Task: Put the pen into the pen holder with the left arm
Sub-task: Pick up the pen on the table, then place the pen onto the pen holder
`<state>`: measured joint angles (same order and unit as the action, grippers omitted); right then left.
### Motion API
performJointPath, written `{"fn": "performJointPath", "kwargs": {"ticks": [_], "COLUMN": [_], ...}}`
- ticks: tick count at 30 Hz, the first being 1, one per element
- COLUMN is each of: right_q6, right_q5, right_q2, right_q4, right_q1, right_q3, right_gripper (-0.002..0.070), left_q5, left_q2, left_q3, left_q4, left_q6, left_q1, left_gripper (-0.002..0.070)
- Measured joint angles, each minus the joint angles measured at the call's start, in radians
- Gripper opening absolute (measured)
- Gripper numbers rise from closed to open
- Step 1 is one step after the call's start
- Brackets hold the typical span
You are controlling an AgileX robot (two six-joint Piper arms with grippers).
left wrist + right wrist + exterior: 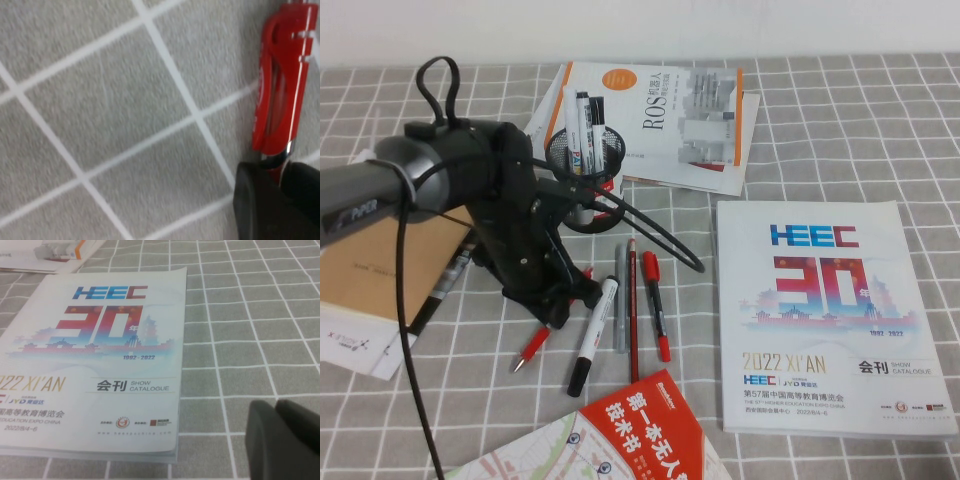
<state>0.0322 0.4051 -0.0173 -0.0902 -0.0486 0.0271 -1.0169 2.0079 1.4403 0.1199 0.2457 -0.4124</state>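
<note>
The nearly all-red pen (534,346) lies slanted at the left of a row of pens, its upper part hidden under my left gripper (558,314). In the left wrist view the pen (278,85) runs up from between the two black fingertips (252,192), and the left gripper (278,172) is shut on it close to the checked cloth. The black wire-mesh pen holder (582,168) stands behind the arm with a few markers in it. My right gripper (280,432) is shut and empty, low over the cloth beside a catalogue; it does not show in the high view.
Next to the pen lie a white marker with a black cap (593,330), a grey pen (618,300), a thin red pencil (632,310) and a red pen with a black middle (656,305). The HEEC catalogue (830,320), a ROS book (660,110), a brown notebook (390,265) and a red booklet (620,440) surround them.
</note>
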Motion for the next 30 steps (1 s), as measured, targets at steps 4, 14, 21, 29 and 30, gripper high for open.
{"fn": "performJointPath", "kwargs": {"ticks": [4,14,21,29,30], "right_q6": [0.000,0.000,0.000,0.000,0.000], "right_q5": [0.000,0.000,0.000,0.000,0.000], "right_q2": [0.000,0.000,0.000,0.000,0.000], "right_q4": [0.000,0.000,0.000,0.000,0.000], "right_q1": [0.000,0.000,0.000,0.000,0.000], "right_q3": [0.000,0.000,0.000,0.000,0.000], "right_gripper": [-0.0013,-0.0013,-0.0013,-0.0013,-0.0013], "left_q5": [-0.045,0.264,0.860,1.279,1.317], "left_q2": [-0.035,-0.431,-0.584,-0.501,-0.480], "left_q3": [0.000,-0.079,-0.320,-0.405,-0.407], "left_q4": [-0.005,0.002,0.076,0.051,0.031], "left_q6": [0.000,0.005,0.015,-0.070,-0.097], "left_q1": [0.000,0.000,0.000,0.000,0.000], "left_gripper": [0.0067,0.0067,0.0067,0.0067,0.0067]}}
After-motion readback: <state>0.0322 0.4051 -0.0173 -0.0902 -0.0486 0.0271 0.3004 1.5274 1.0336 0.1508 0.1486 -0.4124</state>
